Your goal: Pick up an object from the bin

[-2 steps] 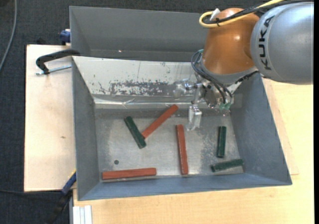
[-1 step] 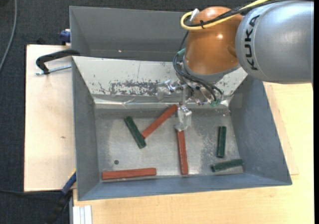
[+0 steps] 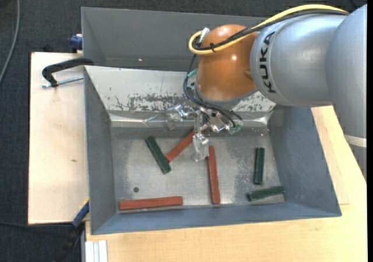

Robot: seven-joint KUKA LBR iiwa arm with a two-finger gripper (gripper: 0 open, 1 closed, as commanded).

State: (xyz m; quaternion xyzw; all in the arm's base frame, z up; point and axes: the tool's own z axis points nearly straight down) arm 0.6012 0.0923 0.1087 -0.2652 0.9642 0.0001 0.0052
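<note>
Camera view, end effector (image 3: 200, 145) down beside slanted red stick (image 3: 179, 149), mid bin (image 3: 97, 156).

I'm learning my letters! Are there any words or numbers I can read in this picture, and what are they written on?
"KUKA": in dark letters running sideways on the robot's silver arm.
Nothing else: the grey bin and the red and green sticks in it carry no words, numbers or signs.
</note>
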